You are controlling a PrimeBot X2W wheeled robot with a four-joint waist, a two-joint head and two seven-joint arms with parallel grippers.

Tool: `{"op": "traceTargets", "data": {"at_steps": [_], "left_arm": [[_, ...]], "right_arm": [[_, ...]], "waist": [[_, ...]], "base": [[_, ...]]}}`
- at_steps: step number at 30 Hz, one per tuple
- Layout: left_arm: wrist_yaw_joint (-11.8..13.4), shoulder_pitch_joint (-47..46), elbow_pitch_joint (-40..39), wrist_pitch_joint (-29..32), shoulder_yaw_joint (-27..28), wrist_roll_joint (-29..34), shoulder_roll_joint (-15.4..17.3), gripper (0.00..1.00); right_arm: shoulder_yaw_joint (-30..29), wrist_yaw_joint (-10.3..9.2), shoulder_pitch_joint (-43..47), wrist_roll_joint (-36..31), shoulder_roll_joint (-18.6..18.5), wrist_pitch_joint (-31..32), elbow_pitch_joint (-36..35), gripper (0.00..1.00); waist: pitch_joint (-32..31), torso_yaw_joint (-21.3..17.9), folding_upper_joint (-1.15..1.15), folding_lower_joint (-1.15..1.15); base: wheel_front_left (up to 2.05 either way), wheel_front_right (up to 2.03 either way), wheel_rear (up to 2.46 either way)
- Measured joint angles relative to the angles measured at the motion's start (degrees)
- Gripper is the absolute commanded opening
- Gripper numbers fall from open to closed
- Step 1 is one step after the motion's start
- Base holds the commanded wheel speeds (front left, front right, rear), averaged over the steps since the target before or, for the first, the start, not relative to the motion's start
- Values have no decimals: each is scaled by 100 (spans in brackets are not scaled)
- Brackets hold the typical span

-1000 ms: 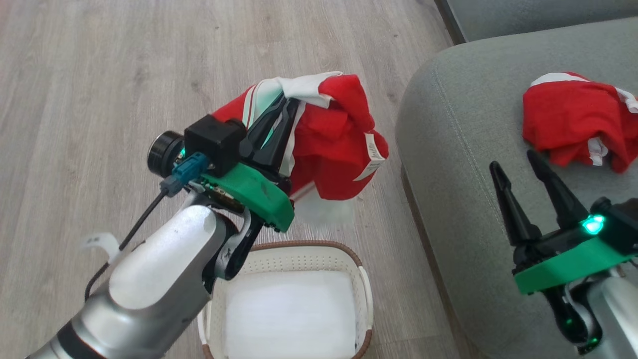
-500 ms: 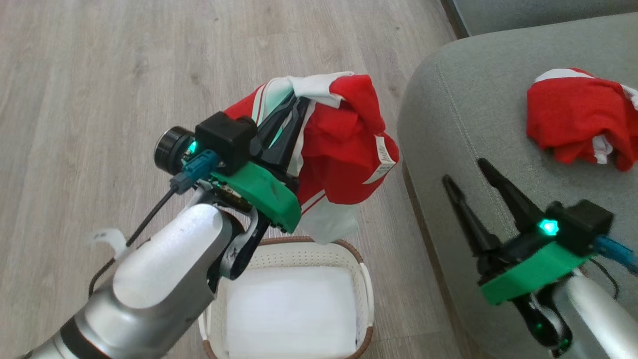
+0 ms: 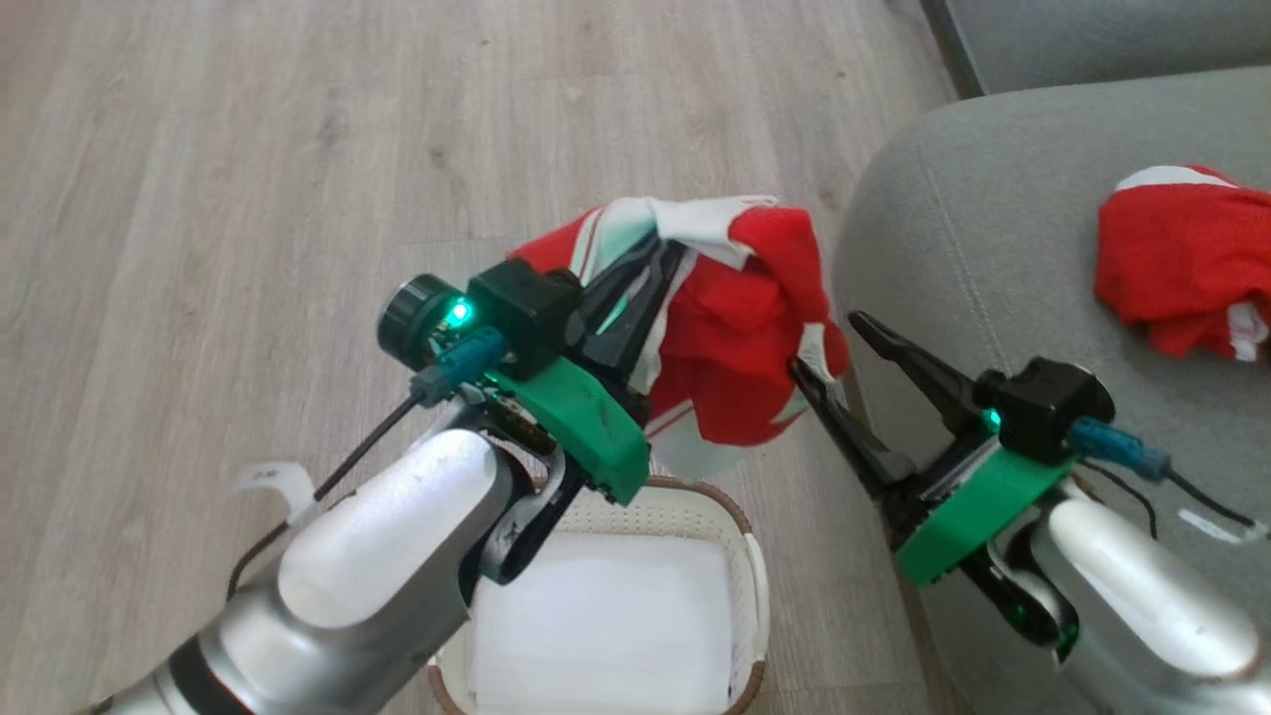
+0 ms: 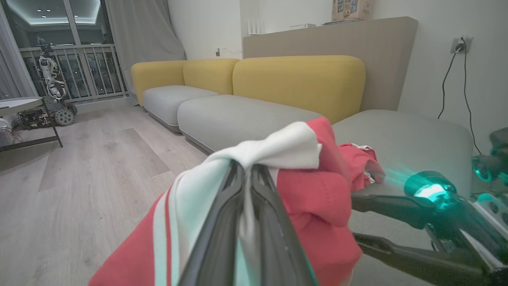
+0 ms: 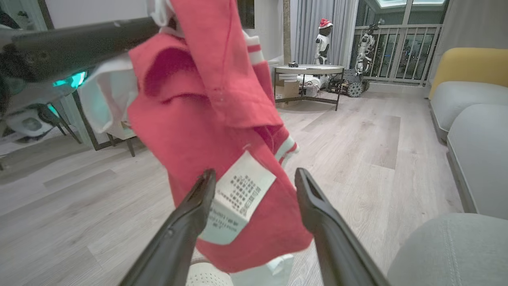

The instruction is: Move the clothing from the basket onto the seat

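Above the basket (image 3: pixel 695 501), the left hand (image 3: pixel 673 248) pinches one red garment (image 3: pixel 735 348), and the wide right hand (image 3: pixel 824 343) has swung in from 3 o'clock to straddle its label (image 5: pixel 238 198), likely a handover toward the seat (image 3: pixel 943 248), where the other garment (image 3: pixel 1172 268) lies.

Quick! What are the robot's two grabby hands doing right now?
Left gripper: shut on the hanging bright red fabric garment with white stripes.
Right gripper: open, holding nothing, beside that garment.
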Motion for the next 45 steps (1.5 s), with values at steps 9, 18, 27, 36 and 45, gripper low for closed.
{"op": "traceTargets", "data": {"at_steps": [9, 18, 27, 36, 45], "left_arm": [[-178, -29, 153, 23, -204, 0, -214, 0], [-294, -94, 292, 43, -355, -55, -360, 0], [-335, -94, 343, 43, -391, -56, -394, 0], [-323, -92, 402, 15, -390, -116, -391, 0], [-199, -24, 408, -40, -363, -177, -299, 0]], "right_arm": [[646, 0, -623, 264, -7, 0, 612, 100], [1292, 0, -1095, 592, 183, 0, 1176, 100], [1475, 0, -1269, 709, 408, 0, 1436, 100], [1230, 0, -1259, 756, 399, 0, 1305, 0], [799, 0, -1041, 681, 314, 0, 1127, 0]], "waist": [[-37, 335, 0, 0], [-60, 640, 0, 0], [-46, 721, 0, 0], [-30, 654, 0, 0], [-58, 485, 0, 0]], "base": [[0, 0, 0], [0, 0, 0], [0, 0, 0], [0, 0, 0], [0, 0, 0]]}}
